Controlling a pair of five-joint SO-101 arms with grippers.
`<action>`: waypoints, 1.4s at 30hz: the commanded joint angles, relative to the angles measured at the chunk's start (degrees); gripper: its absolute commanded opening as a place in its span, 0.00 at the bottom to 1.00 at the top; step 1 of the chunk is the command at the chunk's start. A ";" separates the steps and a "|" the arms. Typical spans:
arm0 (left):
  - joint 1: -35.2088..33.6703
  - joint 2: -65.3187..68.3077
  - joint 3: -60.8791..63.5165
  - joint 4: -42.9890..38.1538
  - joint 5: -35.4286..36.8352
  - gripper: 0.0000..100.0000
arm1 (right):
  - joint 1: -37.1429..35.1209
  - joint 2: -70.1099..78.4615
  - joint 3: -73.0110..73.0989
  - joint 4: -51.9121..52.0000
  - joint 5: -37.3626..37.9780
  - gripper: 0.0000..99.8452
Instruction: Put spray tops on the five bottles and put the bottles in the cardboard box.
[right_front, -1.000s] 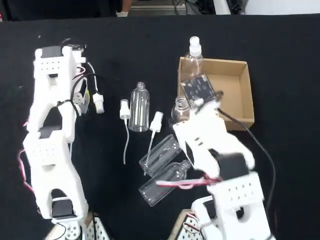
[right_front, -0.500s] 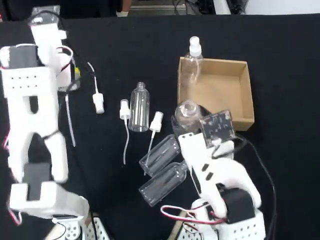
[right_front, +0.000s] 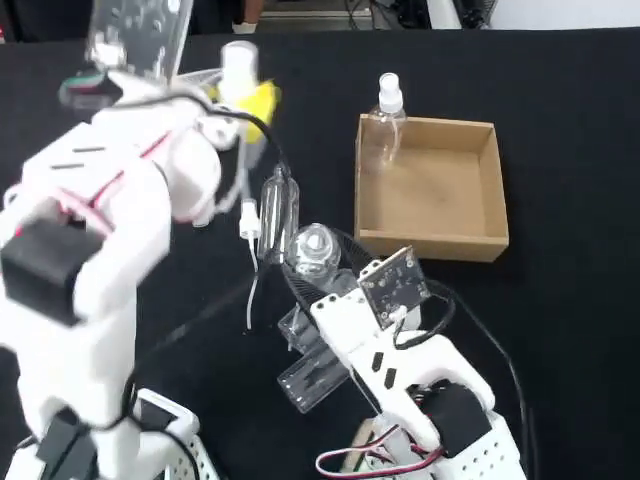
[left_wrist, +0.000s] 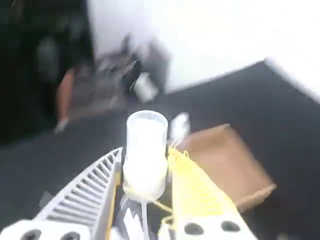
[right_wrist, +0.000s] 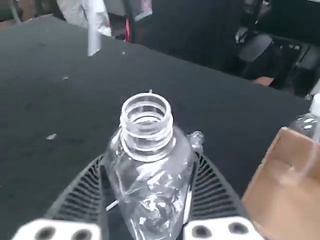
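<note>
Left arm (right_front: 110, 230): white shells, black servo blocks, red wires, black cable. Left gripper (left_wrist: 145, 165): one white ribbed finger, one yellow. Right arm (right_front: 400, 365): white, dark circuit board (right_front: 393, 285) at wrist, red-white wires. Right gripper (right_wrist: 147, 175): black ribbed fingers.

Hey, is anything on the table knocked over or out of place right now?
Two topless bottles lie on their sides beside the right arm, one partly under it. A loose spray top lies by a third bottle, also on its side. Nothing looks spilled or broken.
</note>
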 joint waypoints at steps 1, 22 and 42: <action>7.16 -4.31 -2.24 -6.42 0.70 0.03 | -1.23 -0.84 -0.13 -1.85 -0.26 0.01; 16.40 -7.65 7.87 -6.95 0.70 0.03 | -1.14 -0.84 -0.13 -1.58 -0.26 0.01; 16.48 -12.75 25.19 -14.33 0.79 0.03 | -1.14 -0.84 -0.13 -1.58 -0.26 0.01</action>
